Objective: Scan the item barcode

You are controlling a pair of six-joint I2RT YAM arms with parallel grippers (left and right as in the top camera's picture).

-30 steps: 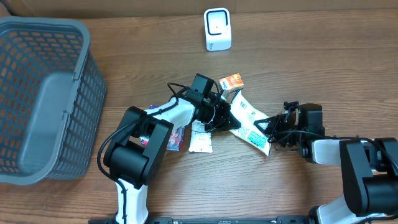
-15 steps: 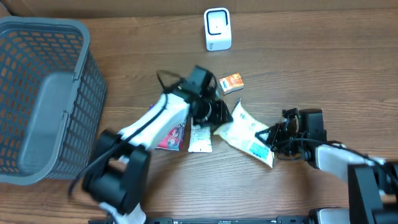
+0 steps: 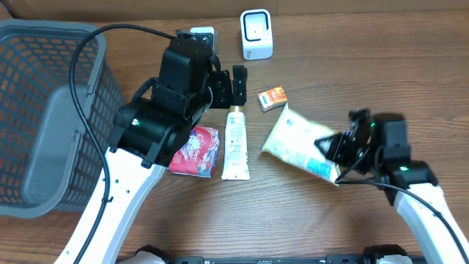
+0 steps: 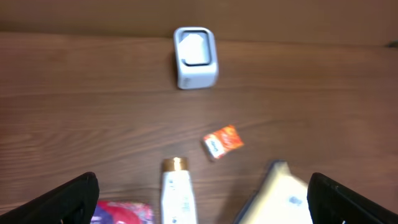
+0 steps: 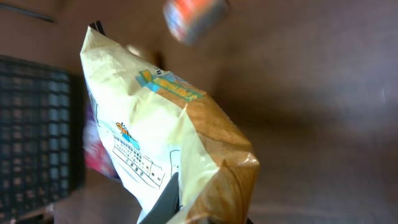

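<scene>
Overhead. The right pincer [image 3: 335, 147] is closed on the near edge of the bag [image 3: 297, 141] and has nothing else in its grip. The bag reaches away from it toward the middle of the counter [image 3: 381, 59]. I cannot tell if the bag's far end is clear of the wood. The scanner [image 3: 256, 34] is well apart from this pincer, ahead and across, and a small orange box [image 3: 272, 97] lies between them. The left pincer [image 3: 229, 86] is spread fully and holds nothing. A tube [image 3: 235, 143] and a red pouch [image 3: 194, 149] lie just below it, and a basket [image 3: 44, 44] is far off on its outer side.

Left wrist. Both fingers [image 4: 68, 199] sit at the frame corners with only air between them. The scanner [image 4: 194, 56] is straight ahead: a white, rounded block with an upright face.

Right wrist. The bag [image 5: 155, 124] fills the left and middle of the view. It is cream film, glossy and creased, with a tan crimped seal next to the pincer and printed panels further out.

Risks (judgement):
- The grip is on a thin, slick edge, so the sagging bag could slip or twist on the way over.
- No barcode is identified yet. If it faces away from the scanner, the scan fails.
- A low carry could sweep the box along.
- The left arm is close to the scanner and could get in the way of the approach.
</scene>
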